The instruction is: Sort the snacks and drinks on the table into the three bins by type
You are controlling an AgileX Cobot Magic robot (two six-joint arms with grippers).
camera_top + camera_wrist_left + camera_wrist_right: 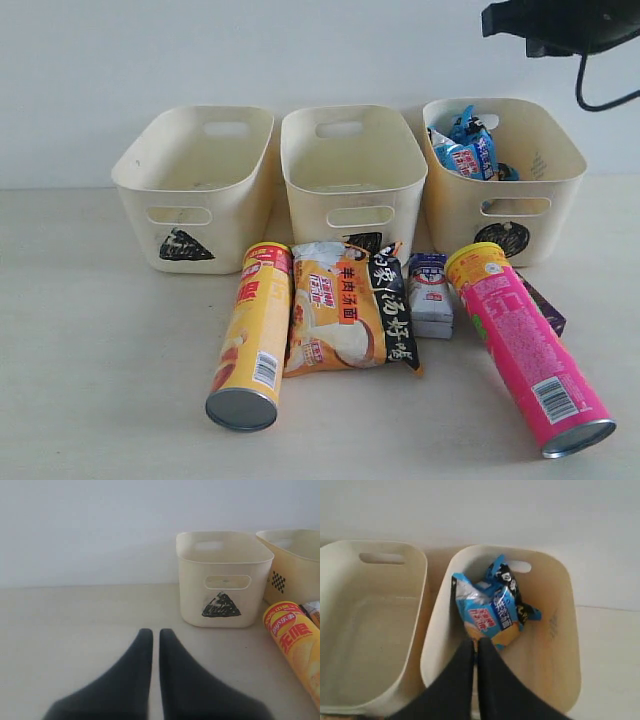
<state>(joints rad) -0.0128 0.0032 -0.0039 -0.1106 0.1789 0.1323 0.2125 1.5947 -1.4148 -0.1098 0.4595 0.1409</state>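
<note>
On the table (90, 350), three cream bins stand in a row: the triangle bin (150, 190), the middle bin (300, 180) and the circle bin (450, 210). A blue noodle packet (470, 150) lies inside the circle bin. In front lie a yellow chip can (252, 335), an orange-black noodle packet (345, 310), a white-blue carton (431, 294), a pink chip can (528, 347) and a purple carton (545, 308) half hidden behind it. My right gripper (476, 642) hangs shut and empty high above the blue packet (490, 610). My left gripper (156, 632) is shut and empty, well above the table, out in front and to the left of the triangle bin (225, 580).
A plain white wall stands right behind the bins. The right arm's dark body (560, 25) and its cable (600, 95) show at the top right of the exterior view. The yellow can (300, 650) lies close to the triangle bin's front.
</note>
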